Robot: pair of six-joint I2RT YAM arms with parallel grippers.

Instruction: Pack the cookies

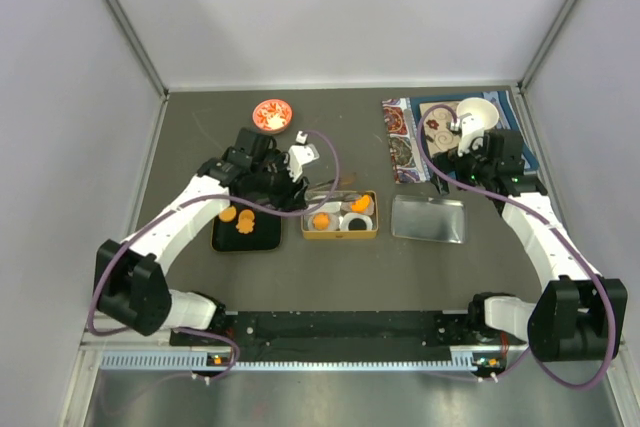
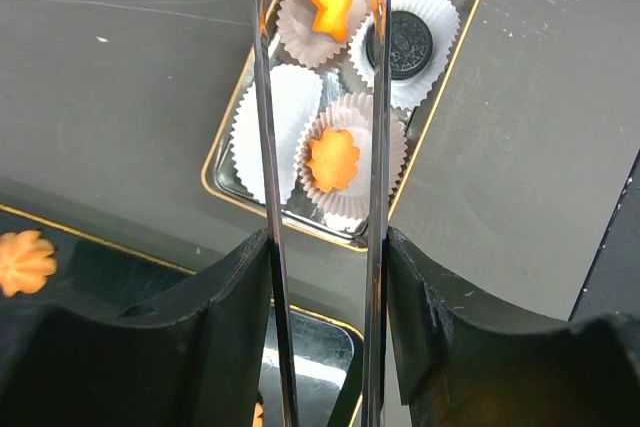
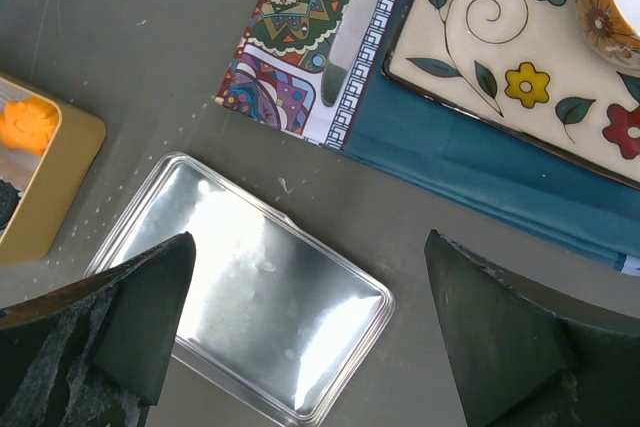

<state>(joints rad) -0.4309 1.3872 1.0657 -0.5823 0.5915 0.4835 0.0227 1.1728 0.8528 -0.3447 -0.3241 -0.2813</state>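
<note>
Cups (image 2: 290, 107) crowd tin (image 1: 340, 238) (lid (image 1: 430, 218) lies just beside).

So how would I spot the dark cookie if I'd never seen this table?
Look at the shallow gold tin in the middle of the dark table, between the black tray and the loose silver lid. It holds frilled white paper cups, and the dark cookie lies in a corner cup. It is round and nearly black; the other cookies in the tin are orange.

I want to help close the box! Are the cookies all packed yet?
Done: two orange cookies sit in paper cups in the gold tin. In hand: the left gripper holds tongs above the tin. To do: cookies on the black tray, one empty cup, and the lid lying beside the tin under the open right gripper.
</note>
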